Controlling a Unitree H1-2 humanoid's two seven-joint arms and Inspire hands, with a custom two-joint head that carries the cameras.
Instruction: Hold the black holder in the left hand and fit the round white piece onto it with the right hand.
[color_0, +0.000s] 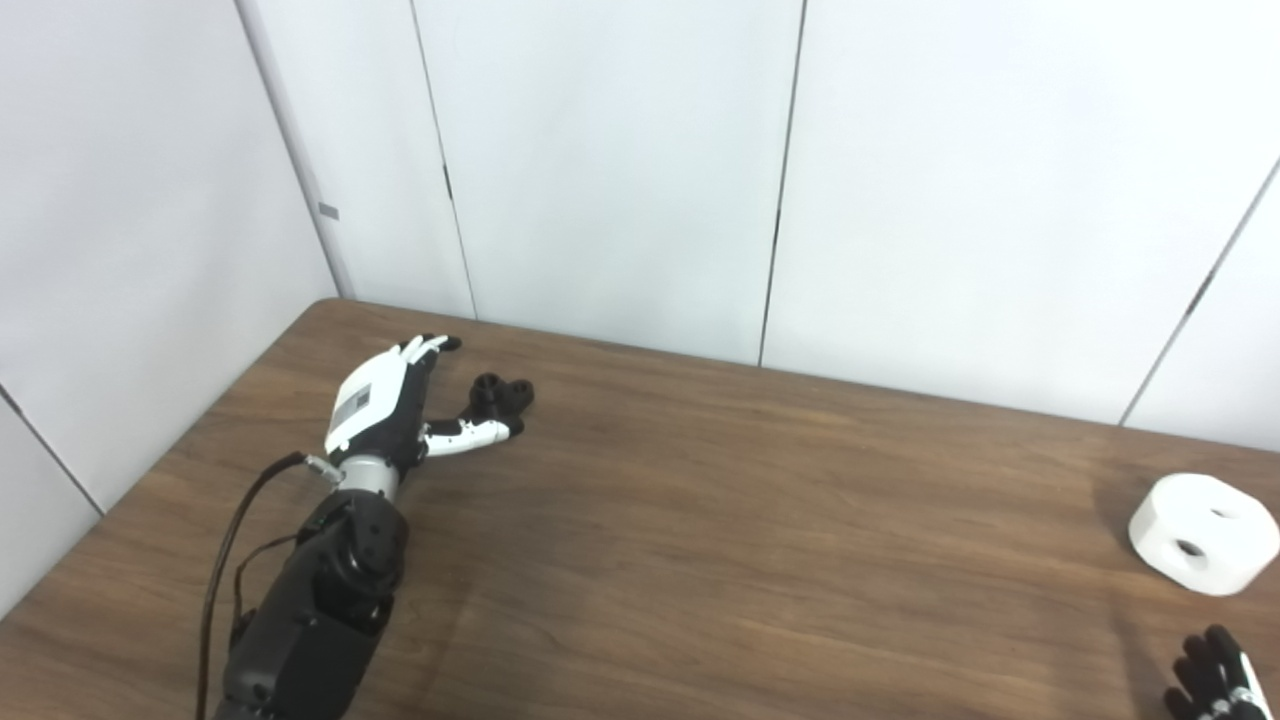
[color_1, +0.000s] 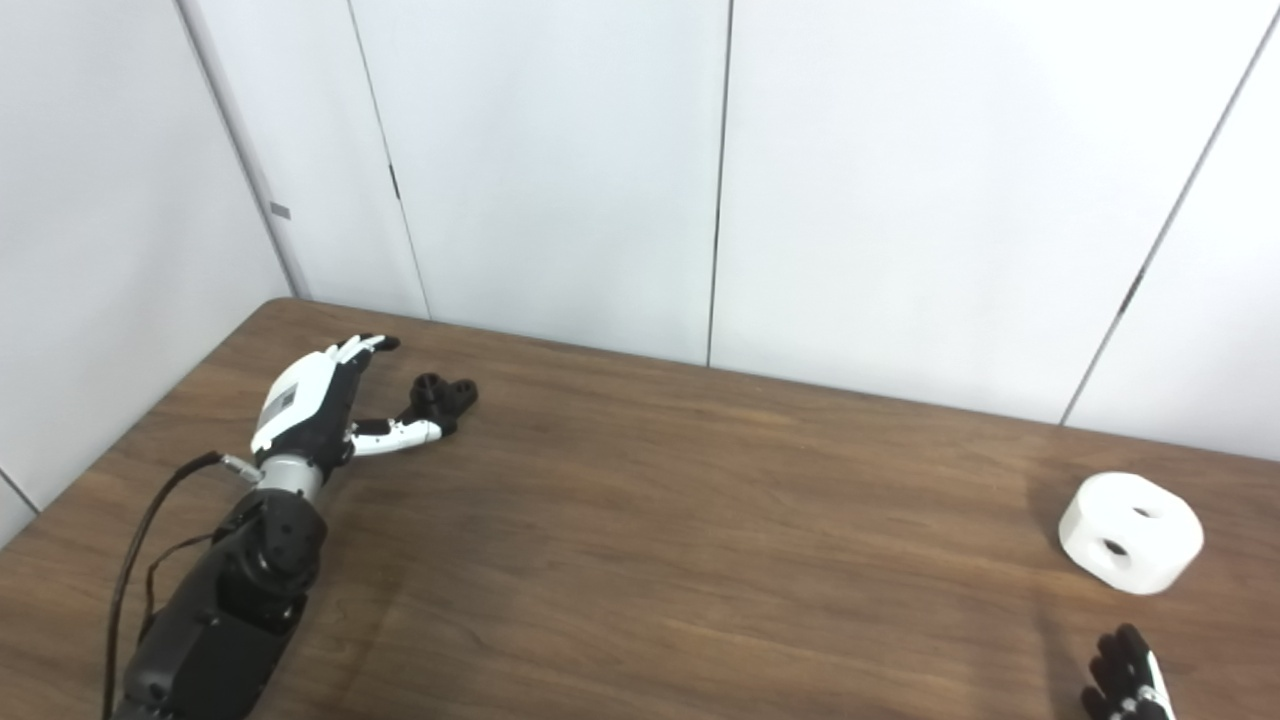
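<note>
Your left hand (color_0: 385, 405) is spread, gripping nothing, thumb beside the black holder (color_0: 502, 392) at the bench's (color_0: 700, 520) far left. A careless close could nudge it away. The round white piece (color_0: 1204, 534) sits far right. Your right hand (color_0: 1215, 678) is cropped; open and empty.

L hand (color_1: 318, 405) spread beside black holder (color_1: 443, 393); white piece (color_1: 1131, 533) far right, near R fingertips (color_1: 1125, 680).

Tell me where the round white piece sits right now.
The round white piece lies on the table at its far right in both eye views, just beyond the right hand and far across from the black holder.
</note>
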